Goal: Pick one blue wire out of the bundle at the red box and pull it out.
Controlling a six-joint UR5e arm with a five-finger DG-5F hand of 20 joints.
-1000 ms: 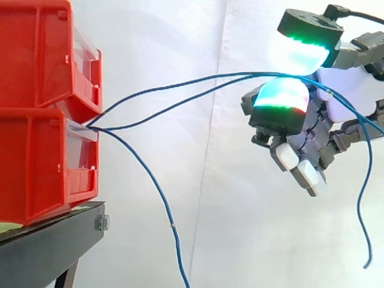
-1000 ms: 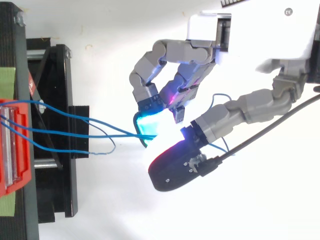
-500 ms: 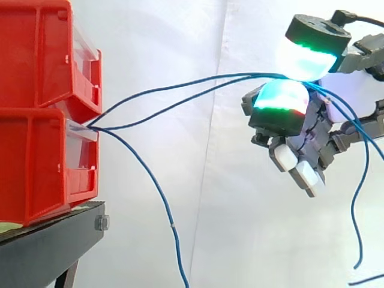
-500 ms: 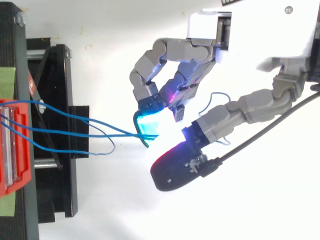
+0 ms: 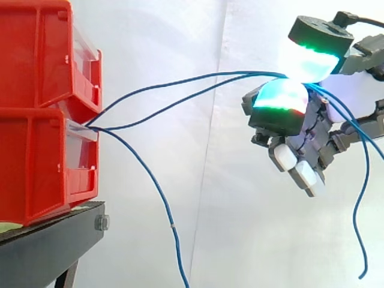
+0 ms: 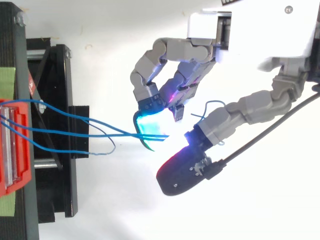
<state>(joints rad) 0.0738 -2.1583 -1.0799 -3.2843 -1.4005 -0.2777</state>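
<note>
The side view looks level and close across stacked red plastic bins [image 5: 36, 150] at frame left toward a white curtain [image 5: 180, 36], while the top view looks straight down, equally near, both sharing those bins, the thin blue wires [image 5: 204, 76] and the hand [image 6: 200, 50].

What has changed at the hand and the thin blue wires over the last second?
The hand's black-backed thumb pad has drifted away from the cyan finger pad and the red plastic bins, so its pinch on the thin blue wires looks looser. Their hanging tail swung slightly. Bins and black stand are unchanged.
</note>
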